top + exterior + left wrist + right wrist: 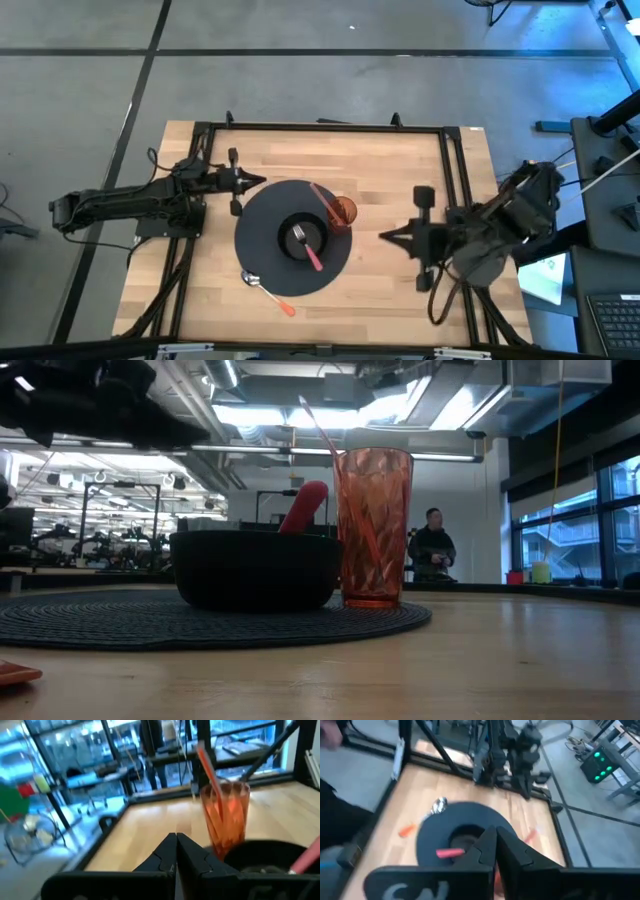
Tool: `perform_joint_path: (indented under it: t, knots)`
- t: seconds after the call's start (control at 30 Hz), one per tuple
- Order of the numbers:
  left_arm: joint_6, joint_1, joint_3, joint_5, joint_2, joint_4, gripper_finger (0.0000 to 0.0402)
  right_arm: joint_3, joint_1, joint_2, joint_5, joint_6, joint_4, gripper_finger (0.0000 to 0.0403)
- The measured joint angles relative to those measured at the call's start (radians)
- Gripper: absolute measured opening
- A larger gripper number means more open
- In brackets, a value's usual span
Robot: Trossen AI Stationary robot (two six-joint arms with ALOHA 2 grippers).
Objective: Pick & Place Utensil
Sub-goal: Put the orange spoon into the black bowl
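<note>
Fork in bowl, spoon loose on the surface, both arms moving at the sides.

Fork (307, 246): silver head, pink-red handle, lying in the black bowl (302, 238) at frame centre of the high view, handle sticking out over the rim toward lower right. Spoon (266, 292): silver bowl end touching the lower-left edge of the round dark mat (262, 215), orange handle running down-right on the wooden surface (400, 160). Orange ribbed tumbler (342, 211) with a straw stands on the mat just right of the bowl. Left gripper (258, 181) at the mat's upper-left edge, fingers pressed together, holding nothing. Right gripper (384, 237) right of the mat, well apart from it, fingers also closed and empty. Low view: a person (432, 546) in the room behind.
</note>
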Motion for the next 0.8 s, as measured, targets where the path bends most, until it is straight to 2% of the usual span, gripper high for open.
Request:
perform_joint_path:
  t: [0.07,0.17,0.27,0.37,0.5,0.67,0.8]
  knots:
    - [0.025,0.000,0.000,0.000,-0.006,0.039,0.0004,-0.079,-0.005,-0.061,-0.006,-0.036,0.017,0.0006]
    - [0.067,0.000,0.000,-0.001,-0.010,0.089,0.0004,-0.217,-0.005,-0.177,-0.004,-0.113,0.130,0.0005]
    - [0.115,0.000,0.000,-0.001,-0.010,0.135,0.0004,-0.374,-0.005,-0.310,-0.029,-0.205,0.293,0.0006]
    - [0.173,0.000,0.000,-0.001,-0.010,0.159,0.0004,-0.548,-0.056,-0.453,-0.104,-0.320,0.507,0.0003]
    - [0.213,0.000,0.000,-0.002,-0.010,0.166,0.0004,-0.759,-0.249,-0.605,-0.287,-0.423,0.800,0.0003]
    - [0.180,0.000,0.000,-0.003,-0.010,0.165,0.0004,-0.937,-0.531,-0.714,-0.510,-0.425,0.873,0.0002]
    - [0.176,0.000,0.000,-0.005,-0.011,0.154,0.0004,-1.124,-0.673,-0.793,-0.725,-0.393,1.005,0.0002]
